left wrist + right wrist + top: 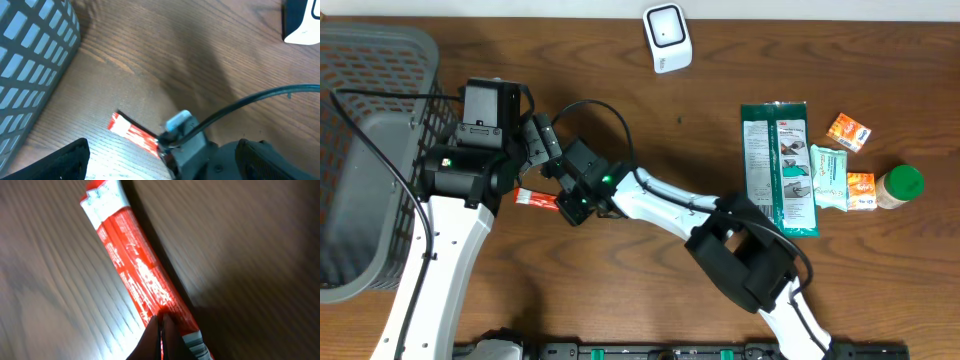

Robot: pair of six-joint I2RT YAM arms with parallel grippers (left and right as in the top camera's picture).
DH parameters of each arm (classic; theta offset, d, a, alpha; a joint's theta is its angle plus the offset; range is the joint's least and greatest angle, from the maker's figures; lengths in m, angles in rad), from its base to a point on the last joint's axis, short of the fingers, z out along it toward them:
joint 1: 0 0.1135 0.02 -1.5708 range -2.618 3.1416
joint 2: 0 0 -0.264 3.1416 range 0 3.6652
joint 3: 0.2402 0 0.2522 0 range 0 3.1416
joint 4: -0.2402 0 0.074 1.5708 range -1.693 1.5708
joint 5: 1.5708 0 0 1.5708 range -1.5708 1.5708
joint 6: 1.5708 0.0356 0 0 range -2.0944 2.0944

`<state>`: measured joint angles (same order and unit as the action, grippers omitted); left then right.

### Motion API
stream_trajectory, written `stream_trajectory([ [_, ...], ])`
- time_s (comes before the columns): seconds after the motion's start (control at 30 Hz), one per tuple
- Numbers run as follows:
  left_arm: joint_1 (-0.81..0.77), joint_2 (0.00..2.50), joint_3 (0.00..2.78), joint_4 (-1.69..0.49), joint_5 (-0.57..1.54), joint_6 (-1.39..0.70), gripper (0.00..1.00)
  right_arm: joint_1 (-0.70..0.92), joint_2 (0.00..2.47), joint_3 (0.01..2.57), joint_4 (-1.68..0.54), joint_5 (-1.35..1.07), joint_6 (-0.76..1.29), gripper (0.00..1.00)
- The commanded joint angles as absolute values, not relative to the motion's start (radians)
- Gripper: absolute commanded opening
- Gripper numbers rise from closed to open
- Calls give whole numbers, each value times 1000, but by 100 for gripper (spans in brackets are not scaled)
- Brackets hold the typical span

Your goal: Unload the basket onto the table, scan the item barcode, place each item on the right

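So the red packet (536,198) is on the left side of the worktop (670,130), just right of the grey basket (380,60) and well away from the white scanner (667,38), which sits at the far edge. The right arm (660,205) reaches all the way across from the right to get at it. Its jaws are shut empty on top of the packet, and in the wrist view the dark fingertips (170,337) come together over the middle of the packet's width, near the end with the grey strip. The packet runs diagonally there, with a white end at the top and small white print all over the red. It's still lying on the wood.

The left arm (455,215) is parked right beside the basket. Its jaws are released, spread wide with nothing between them. Its own camera shows the two black fingers (62,160) at the bottom corners, and between them you see the packet (132,132) and the right arm's wrist with its black cable.

The other stuff is over on the right, well apart from all this. There's a long green pouch (780,165), a pale green wipes pack (828,177) just beside it, two small orange boxes (848,131) and a jar (898,186) with a green lid.
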<state>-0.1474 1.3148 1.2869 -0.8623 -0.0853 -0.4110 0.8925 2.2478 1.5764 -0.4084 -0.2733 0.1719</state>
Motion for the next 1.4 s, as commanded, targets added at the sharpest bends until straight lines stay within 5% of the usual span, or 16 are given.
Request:
stream_trajectory([
  [0.0,-145,1313,1300,-862,-98,-398,93,839,2249,1546,-533,-150,182,1],
  [0.4,-145,1313,1300,-862,-98,-398,93,696,2192,1546,-989,225,97,1],
  [0.83,-145,1313,1300,-862,-98,-398,93,693,2186,1702,-1004,552,-54,1],
  [0.97,-145,1313,1300,-862,-98,-398,93,703,2186,1794,-1044,453,75,3],
  [1.1,-145,1313,1300,-862,-98,-398,93,686,2186,1839,-1127,133,361,30],
  [1.27,-145,1313,1300,-862,-98,-398,93,678,2188,1766,-1073,-163,580,19],
  [1.37,-145,1313,1300,-862,-98,-398,93,701,2188,1676,-931,-170,641,27],
])
